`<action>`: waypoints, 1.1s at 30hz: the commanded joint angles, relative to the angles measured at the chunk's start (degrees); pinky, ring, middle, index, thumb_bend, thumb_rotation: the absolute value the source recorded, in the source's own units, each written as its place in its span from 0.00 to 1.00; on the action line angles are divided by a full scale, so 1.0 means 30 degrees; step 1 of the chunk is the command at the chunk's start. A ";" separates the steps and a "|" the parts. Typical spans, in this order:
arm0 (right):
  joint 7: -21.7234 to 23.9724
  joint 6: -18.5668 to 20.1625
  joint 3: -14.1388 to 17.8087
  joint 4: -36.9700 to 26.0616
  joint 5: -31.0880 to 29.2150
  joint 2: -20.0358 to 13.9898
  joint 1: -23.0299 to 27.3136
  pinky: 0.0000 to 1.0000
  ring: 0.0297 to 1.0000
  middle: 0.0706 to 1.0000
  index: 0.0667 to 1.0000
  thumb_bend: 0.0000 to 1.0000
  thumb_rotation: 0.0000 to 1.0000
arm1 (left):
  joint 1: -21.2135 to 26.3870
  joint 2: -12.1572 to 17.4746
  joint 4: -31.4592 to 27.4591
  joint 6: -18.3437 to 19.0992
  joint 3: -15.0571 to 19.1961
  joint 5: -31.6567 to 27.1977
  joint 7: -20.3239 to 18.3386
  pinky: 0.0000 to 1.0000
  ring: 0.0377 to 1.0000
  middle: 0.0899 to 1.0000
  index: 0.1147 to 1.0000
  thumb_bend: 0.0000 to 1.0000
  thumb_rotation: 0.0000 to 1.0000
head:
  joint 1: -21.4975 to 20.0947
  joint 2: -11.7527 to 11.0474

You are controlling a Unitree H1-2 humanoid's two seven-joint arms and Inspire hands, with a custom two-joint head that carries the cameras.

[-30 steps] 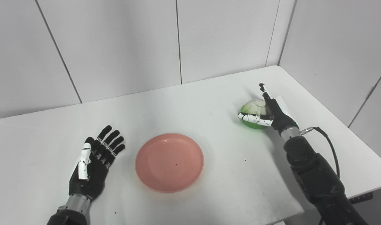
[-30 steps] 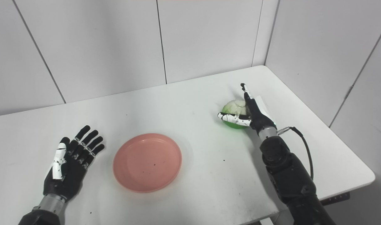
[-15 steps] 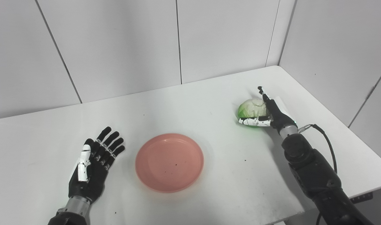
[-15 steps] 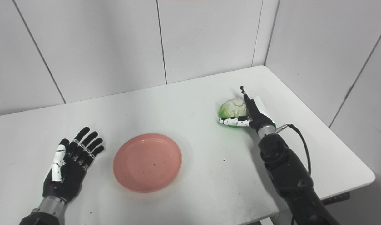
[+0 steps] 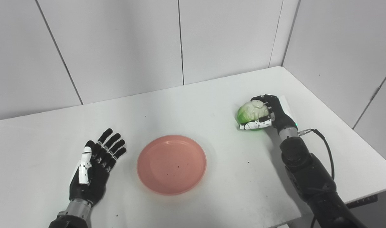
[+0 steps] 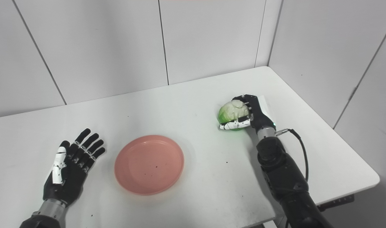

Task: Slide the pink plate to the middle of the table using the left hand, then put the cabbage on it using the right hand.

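The pink plate [image 5: 171,164] lies empty near the middle of the white table [image 5: 193,104], toward the front. The green cabbage [image 5: 251,112] is at the right side of the table, well apart from the plate. My right hand [image 5: 272,113] is shut on the cabbage, fingers curled over its top and thumb under its near side. My left hand [image 5: 95,166] is open, palm up, resting on the table just left of the plate and not touching it.
White wall panels stand behind the table and along its right side. A cable [image 5: 322,145] loops from my right wrist. The table's front right edge [image 5: 354,198] is close to my right forearm.
My right hand's fingers have curled down from straight to closed over the cabbage, and the cabbage has shifted slightly left. The left hand and the plate have stayed put.
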State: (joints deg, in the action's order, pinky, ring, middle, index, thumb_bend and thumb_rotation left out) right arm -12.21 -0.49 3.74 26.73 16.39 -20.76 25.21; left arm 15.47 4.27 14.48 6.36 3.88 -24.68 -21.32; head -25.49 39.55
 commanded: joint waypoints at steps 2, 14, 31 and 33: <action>-0.0297 -0.1244 -0.0034 0.0164 -0.0115 -0.0039 0.0701 0.39 0.42 0.41 0.48 0.53 0.00 | -0.0494 -0.0113 0.0445 0.0453 -0.0147 0.0152 0.0065 0.86 0.85 0.85 0.84 0.40 1.00 | 0.0054 -0.0026; -0.0259 -0.1149 0.0369 -0.1455 -0.0984 0.0244 0.0394 0.38 0.43 0.42 0.48 0.53 0.00 | -0.0464 -0.0433 0.0558 0.0292 -0.0225 0.0369 0.0294 0.86 0.85 0.85 0.84 0.40 1.00 | 0.0775 -0.0171; 0.2249 0.1159 -0.1318 -0.8708 0.0528 0.0943 -0.0122 0.39 0.44 0.43 0.46 0.53 0.00 | -0.0699 -0.1642 -0.0460 0.0524 -0.0837 0.1576 0.1886 0.88 0.87 0.86 0.86 0.40 1.00 | 0.3401 -0.0093; 0.2582 0.1425 -0.1555 -0.9221 0.0734 0.1097 -0.0077 0.39 0.44 0.43 0.46 0.53 0.00 | -0.0694 -0.1807 -0.0584 0.0688 -0.0888 0.1686 0.2113 0.88 0.86 0.86 0.85 0.39 1.00 | 0.3744 -0.0067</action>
State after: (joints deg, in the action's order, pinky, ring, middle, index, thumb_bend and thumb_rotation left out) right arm -4.75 3.36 -1.01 1.59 18.14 -17.37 23.06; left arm 14.53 -0.95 12.15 5.96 1.66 -20.87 -16.31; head -14.34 39.29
